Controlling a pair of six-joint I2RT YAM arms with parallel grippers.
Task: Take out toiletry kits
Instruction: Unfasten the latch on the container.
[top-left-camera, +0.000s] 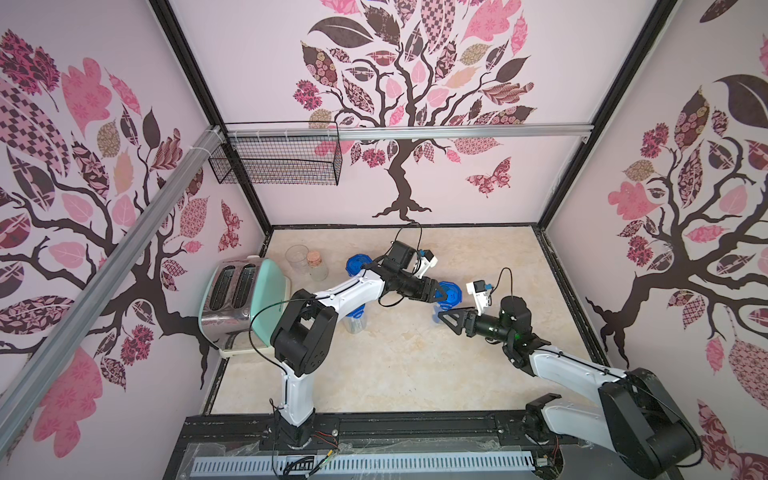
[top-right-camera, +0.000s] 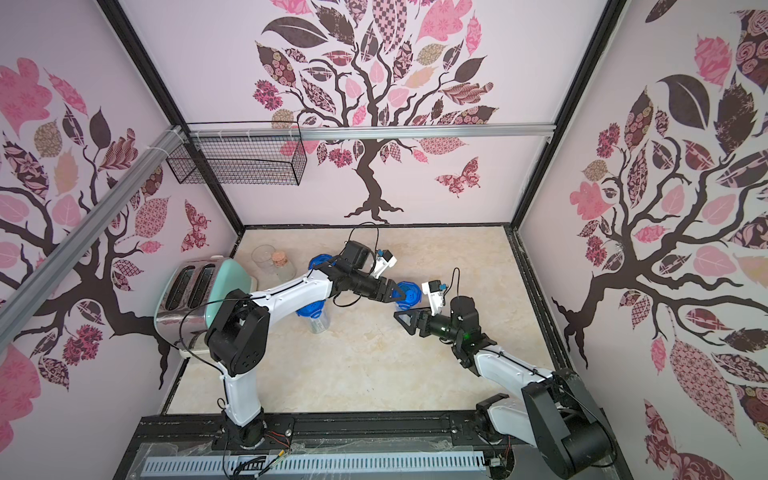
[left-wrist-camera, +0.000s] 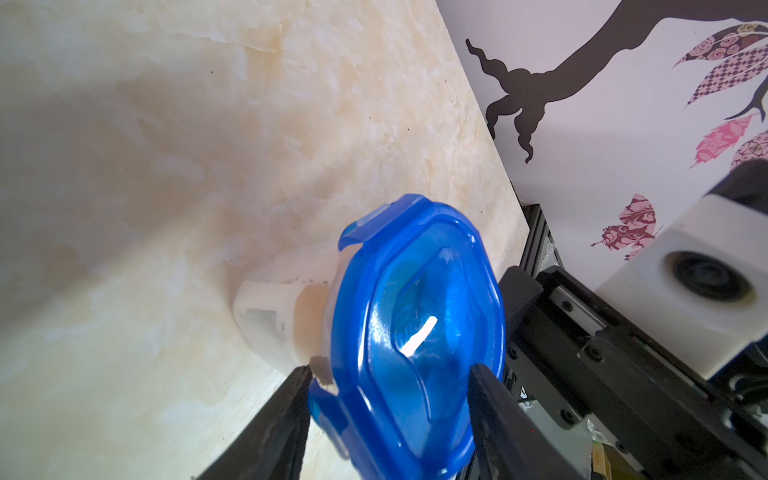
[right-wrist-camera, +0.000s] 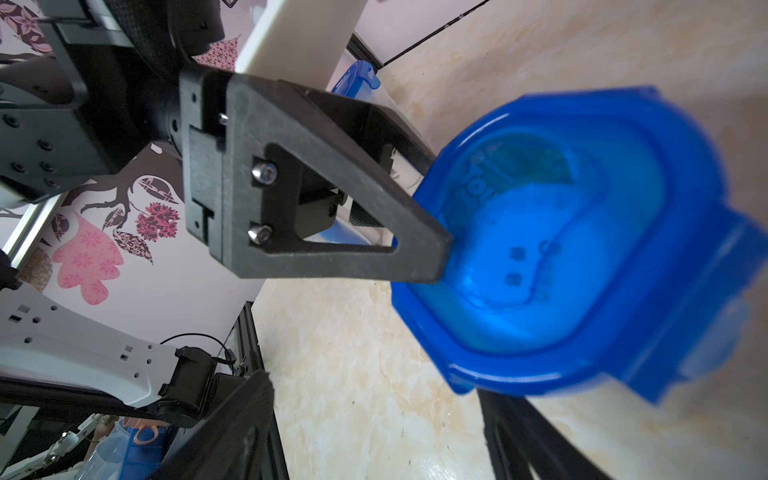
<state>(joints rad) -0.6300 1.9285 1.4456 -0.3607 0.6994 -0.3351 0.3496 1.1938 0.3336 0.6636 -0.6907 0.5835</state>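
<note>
A clear canister with a blue clip lid (top-left-camera: 453, 293) (top-right-camera: 410, 296) stands at mid table. My left gripper (top-left-camera: 444, 294) (left-wrist-camera: 392, 368) reaches over it from the left. Its two black fingers are around the edge of the lid (left-wrist-camera: 415, 332), but it is not yet shut on the lid. My right gripper (top-left-camera: 440, 318) (right-wrist-camera: 376, 384) sits just in front of the same canister, at lid height and open, with only bare tabletop between its fingers. In the right wrist view the lid (right-wrist-camera: 561, 249) is close and blurred. The toiletry kits are hidden; what the canisters hold cannot be made out.
Two more blue-lidded canisters stand at the back (top-left-camera: 356, 264) and under my left arm (top-left-camera: 355, 320). A mint toaster (top-left-camera: 241, 299), a clear beaker (top-left-camera: 297, 257) and a cork-stoppered jar (top-left-camera: 316, 266) stand at the left. A wire basket (top-left-camera: 278, 160) hangs on the back wall.
</note>
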